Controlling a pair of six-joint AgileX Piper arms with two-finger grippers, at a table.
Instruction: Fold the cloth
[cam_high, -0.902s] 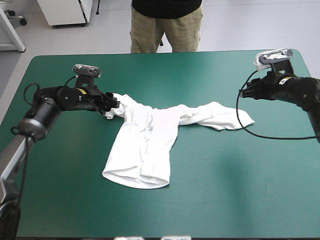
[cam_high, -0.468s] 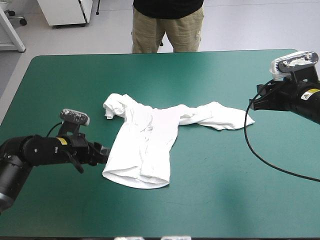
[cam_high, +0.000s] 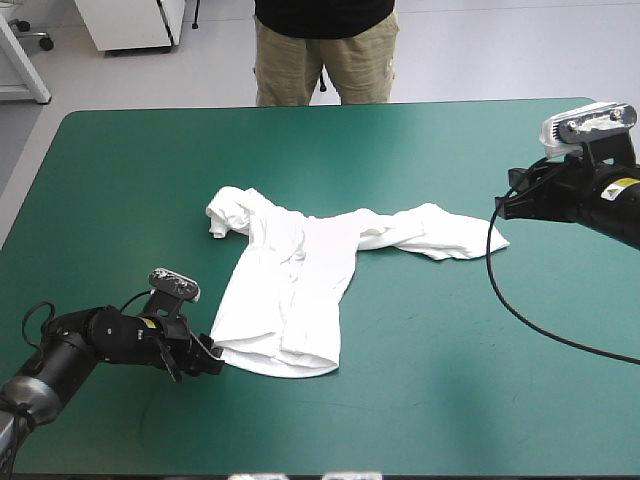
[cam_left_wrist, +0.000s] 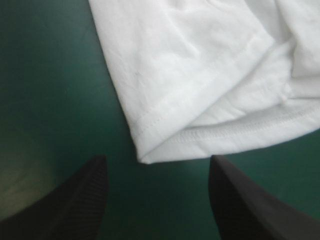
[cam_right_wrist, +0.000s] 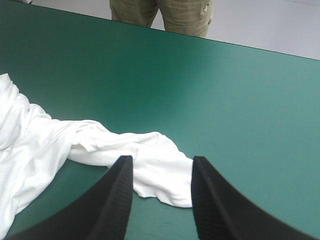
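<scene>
The white T-shirt (cam_high: 300, 280) lies partly spread on the teal-green cover, its hem toward the near edge, one sleeve bunched at the left and the other stretched out to the right. My left gripper (cam_high: 212, 358) sits low at the hem's near left corner (cam_left_wrist: 145, 155), open, the corner just ahead of its fingers and not between them. My right gripper (cam_high: 503, 207) hovers open a short way beyond the right sleeve's end (cam_right_wrist: 165, 187), holding nothing. The sleeve's end (cam_high: 480, 240) lies flat on the cover.
The right arm's side of the table has bare teal-green cover (cam_high: 480, 380) toward the near edge. The table's far edge (cam_high: 320, 106) runs well behind the shirt.
My left gripper has let go of the left sleeve and travelled down the shirt's left side to the hem corner. The right arm drew back slightly from the right sleeve. The shirt stayed put.
</scene>
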